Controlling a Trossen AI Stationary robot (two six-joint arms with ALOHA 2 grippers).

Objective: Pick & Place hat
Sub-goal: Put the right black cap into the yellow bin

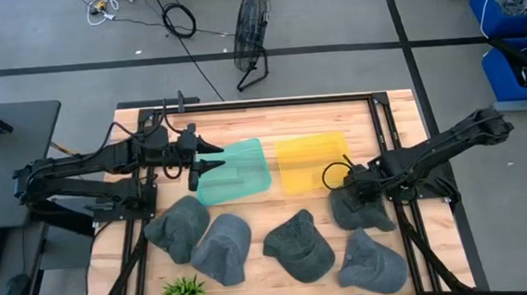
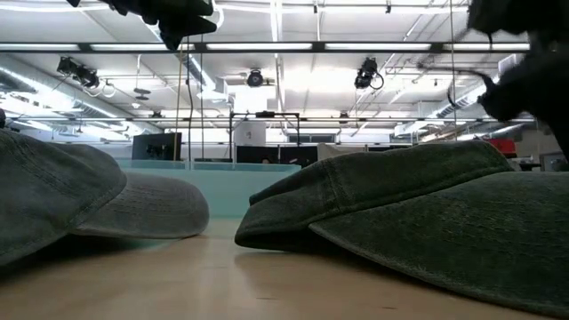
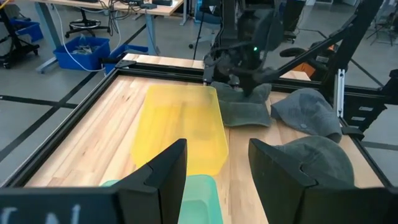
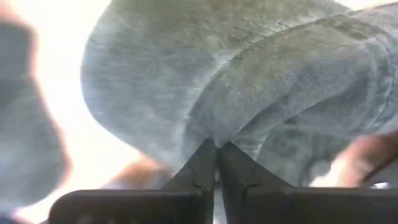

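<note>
The right gripper (image 1: 349, 194) has its fingers pinched shut on a fold of the grey-green cloth cap (image 1: 359, 208), which lies on the wooden desk (image 1: 244, 130) just short of the yellow tray (image 1: 311, 161). So thin a pinch may slip when lifted. The left gripper (image 1: 216, 163) hovers open-fingered over the teal tray (image 1: 237, 173).

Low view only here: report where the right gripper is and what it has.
Observer: The right gripper is down on the grey hat beside the yellow tray, fingers pinched on its fabric.
Operator: Give me the left arm.
Observer: The left gripper hangs open over the teal tray, holding nothing.
Operator: Count the hats.
Observer: Five on the table, none in either tray.
</note>
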